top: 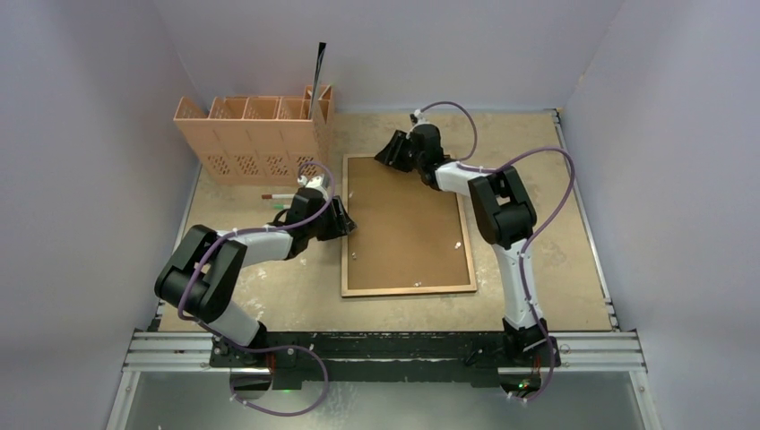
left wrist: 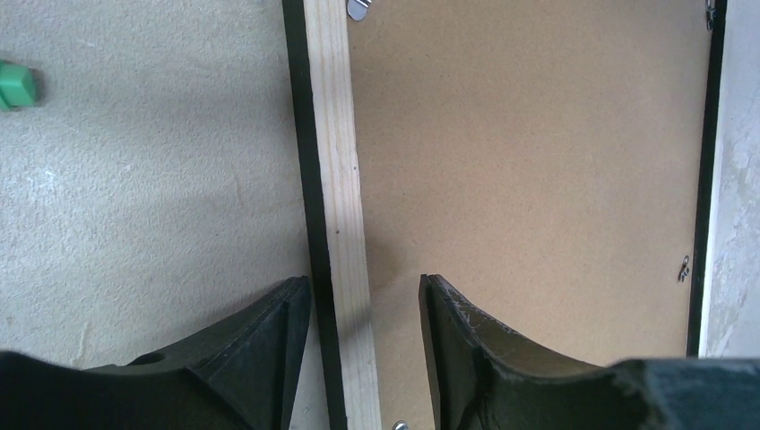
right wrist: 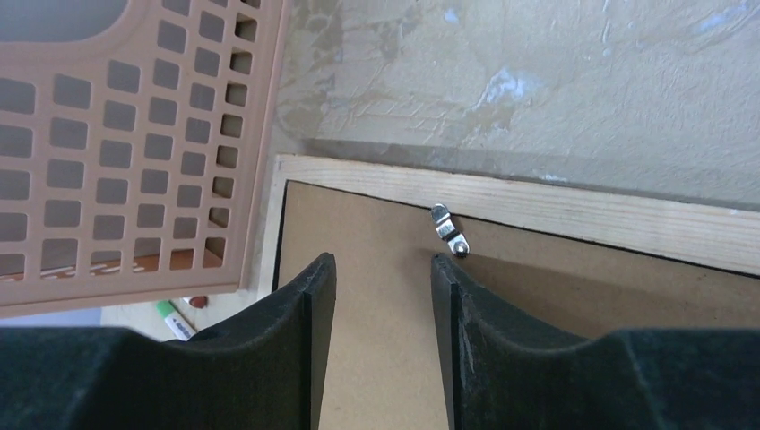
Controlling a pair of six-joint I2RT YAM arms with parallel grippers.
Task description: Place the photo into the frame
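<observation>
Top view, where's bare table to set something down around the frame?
Bare: the strip between the frame and the table's front rail, and the band between the right arm and the table's right edge. Crowded: far left, around basket, markers and left pincer.

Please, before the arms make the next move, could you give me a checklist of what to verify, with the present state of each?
1. The frame lies flat, back side up, on the table: ok.
2. The backing board sits inside the frame: ok.
3. The left hand is open, straddling the frame's left rail: ok.
4. The right hand is open over the board's far edge, beside the metal clip: ok.
5. The photo is located: not ok, no view shows it.
6. That clip is turned off the board: not ok.
</observation>
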